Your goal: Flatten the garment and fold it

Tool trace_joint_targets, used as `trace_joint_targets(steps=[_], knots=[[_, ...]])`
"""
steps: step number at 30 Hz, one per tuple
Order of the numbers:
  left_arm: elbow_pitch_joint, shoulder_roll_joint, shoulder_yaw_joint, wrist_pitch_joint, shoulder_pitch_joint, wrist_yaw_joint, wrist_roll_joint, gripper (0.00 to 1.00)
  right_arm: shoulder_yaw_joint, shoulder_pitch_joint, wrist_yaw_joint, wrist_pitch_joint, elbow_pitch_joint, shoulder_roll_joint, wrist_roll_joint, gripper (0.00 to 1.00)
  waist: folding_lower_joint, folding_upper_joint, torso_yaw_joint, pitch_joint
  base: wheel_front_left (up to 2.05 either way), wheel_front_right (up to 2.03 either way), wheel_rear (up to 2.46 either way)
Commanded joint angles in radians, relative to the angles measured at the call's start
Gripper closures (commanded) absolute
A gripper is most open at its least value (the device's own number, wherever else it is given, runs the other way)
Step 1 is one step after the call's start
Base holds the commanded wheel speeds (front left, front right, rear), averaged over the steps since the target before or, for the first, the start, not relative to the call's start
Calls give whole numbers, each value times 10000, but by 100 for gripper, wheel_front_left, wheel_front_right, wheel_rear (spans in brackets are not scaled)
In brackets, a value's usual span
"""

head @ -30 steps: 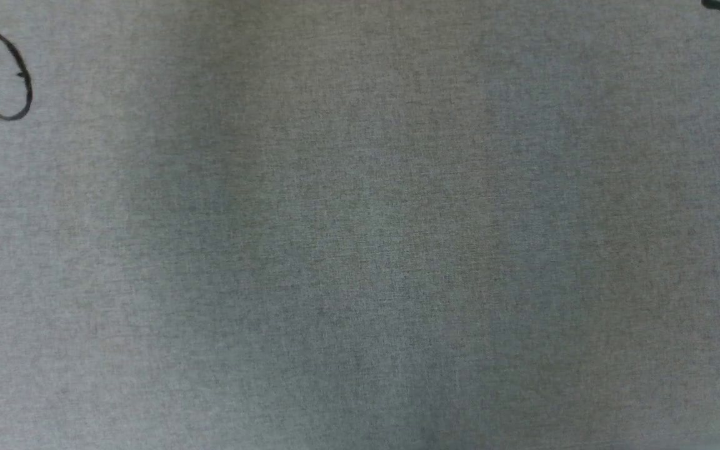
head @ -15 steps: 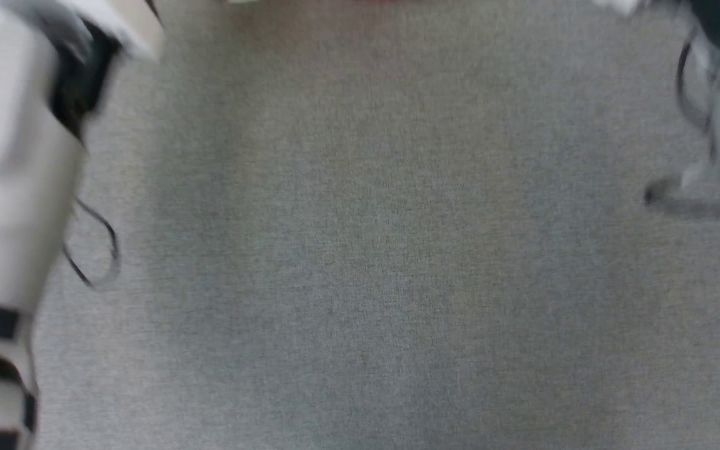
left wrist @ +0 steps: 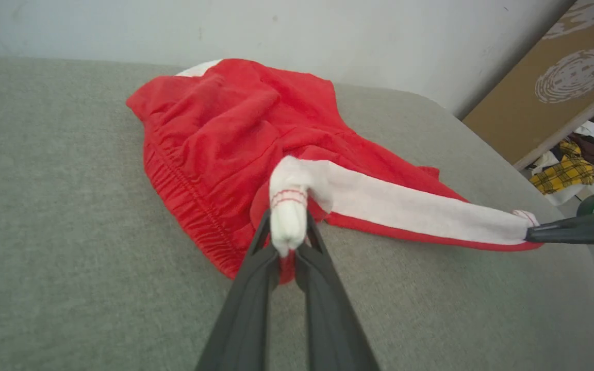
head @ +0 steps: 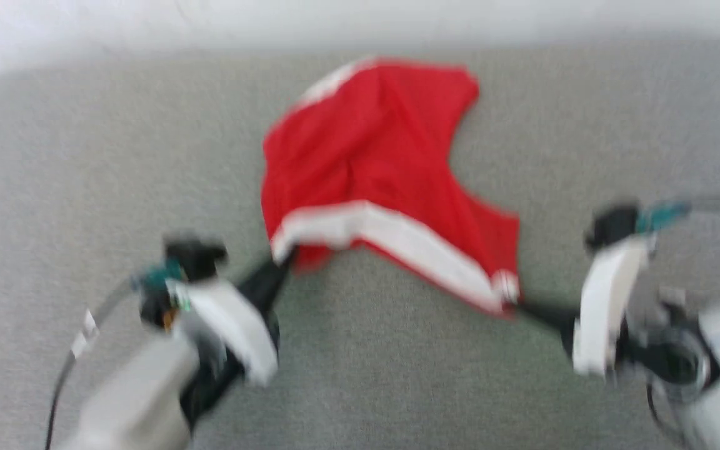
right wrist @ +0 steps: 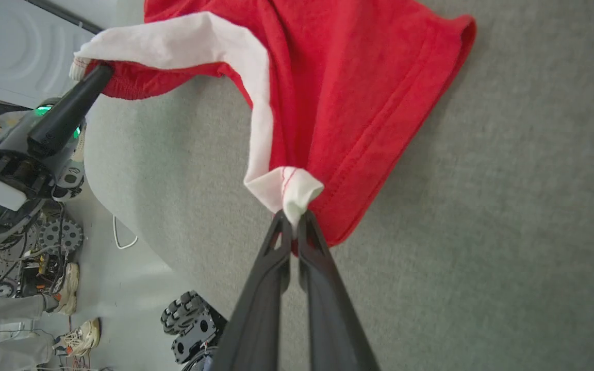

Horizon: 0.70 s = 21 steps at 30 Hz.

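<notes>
Red shorts (head: 366, 156) crumpled, folds hiding much from you; left hand (left wrist: 287, 243), right hand (right wrist: 292, 220) each clamp white stripe (left wrist: 405, 206); head view blurred.

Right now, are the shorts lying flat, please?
Not flat: the shorts lie bunched and creased, held by the left claw and right claw.
</notes>
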Motion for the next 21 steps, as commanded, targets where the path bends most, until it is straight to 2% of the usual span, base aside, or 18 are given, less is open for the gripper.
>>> trace_joint_targets(steps=[1, 4, 11, 16, 21], knots=[[-157, 152, -224, 157, 420, -66, -40, 100, 23, 451, -7, 119, -132, -113, 52, 100, 5, 1, 215, -1354, 0, 0, 0], [-574, 363, -541, 436, 1537, 9, -357, 100, 79, 1721, -7, 510, -529, -344, -40, 100, 5, 1, 216, -1770, 0, 0, 0], [-1415, 944, -573, 775, 3497, 962, -1049, 100, -488, 4092, -7, 1572, -1381, -521, -111, 100, 5, 1, 214, -2281, 0, 0, 0], [-2087, 1356, -182, 663, 4599, 1595, -1716, 100, -1300, 5082, -7, 2304, -1874, -473, -467, 100, 5, 1, 129, -2280, 0, 0, 0], [-2909, 1636, 219, 626, 5158, 1954, -2283, 100, -2195, 5451, -7, 2969, -2524, -154, -751, 100, 5, 1, 101, -2116, 0, 0, 0]])
